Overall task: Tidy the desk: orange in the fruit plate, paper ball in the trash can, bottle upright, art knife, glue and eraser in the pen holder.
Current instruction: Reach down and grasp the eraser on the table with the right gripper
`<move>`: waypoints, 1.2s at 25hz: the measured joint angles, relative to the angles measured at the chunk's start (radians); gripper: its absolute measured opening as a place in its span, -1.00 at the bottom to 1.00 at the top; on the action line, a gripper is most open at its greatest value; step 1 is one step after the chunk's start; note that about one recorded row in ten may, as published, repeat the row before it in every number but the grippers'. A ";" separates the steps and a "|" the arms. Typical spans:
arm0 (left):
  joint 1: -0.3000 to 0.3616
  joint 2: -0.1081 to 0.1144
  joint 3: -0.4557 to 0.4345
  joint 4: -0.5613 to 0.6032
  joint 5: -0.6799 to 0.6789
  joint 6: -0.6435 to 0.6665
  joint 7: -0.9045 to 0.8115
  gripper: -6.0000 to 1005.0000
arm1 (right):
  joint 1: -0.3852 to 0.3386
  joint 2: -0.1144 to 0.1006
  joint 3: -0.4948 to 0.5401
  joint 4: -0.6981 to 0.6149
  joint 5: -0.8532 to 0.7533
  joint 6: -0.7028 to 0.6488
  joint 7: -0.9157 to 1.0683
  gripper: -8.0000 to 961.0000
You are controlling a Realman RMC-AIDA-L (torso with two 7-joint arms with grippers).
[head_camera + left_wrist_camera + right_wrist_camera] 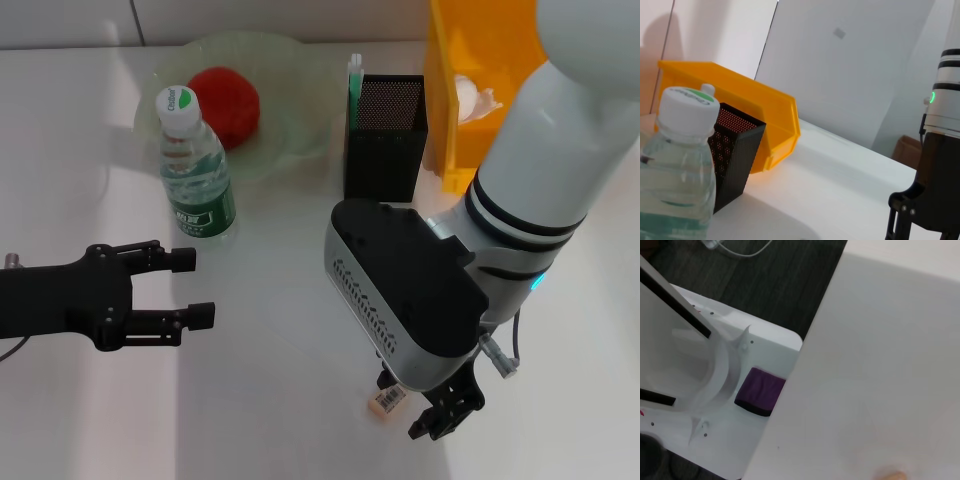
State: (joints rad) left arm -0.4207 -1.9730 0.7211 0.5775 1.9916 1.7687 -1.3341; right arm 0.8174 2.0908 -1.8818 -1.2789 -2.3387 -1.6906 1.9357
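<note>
- The orange (226, 104) is seen lying in the fruit plate (290, 60) at the far side of the desk (280, 330); the bottle (196, 168) stands upright just in front of the plate, cap up.
- The pen holder (385, 140) stands to the right of the plate, touching or just beside the trash can (470, 60); a green-white stick (354, 85) stands at the holder's left corner; the paper ball (475, 98) is seen inside the can.
- The left gripper (195, 288) is held low over the desk in front of the bottle, jaws apart, nothing between them.
- The right gripper (430, 405) is lowered at the near edge; the eraser (388, 399) lies at its fingertips; the jaws are part open, not closed on it.
</note>
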 joint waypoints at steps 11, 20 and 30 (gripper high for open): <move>-0.007 -0.005 -0.014 0.002 -0.001 0.003 -0.001 0.69 | 0.035 0.001 -0.059 0.087 0.023 0.075 -0.043 0.10; -0.012 -0.005 -0.015 0.000 -0.001 0.001 -0.002 0.69 | 0.072 0.002 -0.100 0.122 0.015 0.108 -0.045 0.10; -0.013 -0.007 -0.025 -0.004 -0.001 -0.002 -0.002 0.69 | 0.094 0.002 -0.137 0.161 0.011 0.159 -0.049 0.11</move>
State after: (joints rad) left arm -0.4341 -1.9804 0.6960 0.5739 1.9910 1.7671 -1.3361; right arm 0.9114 2.0924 -2.0192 -1.1183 -2.3276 -1.5315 1.8871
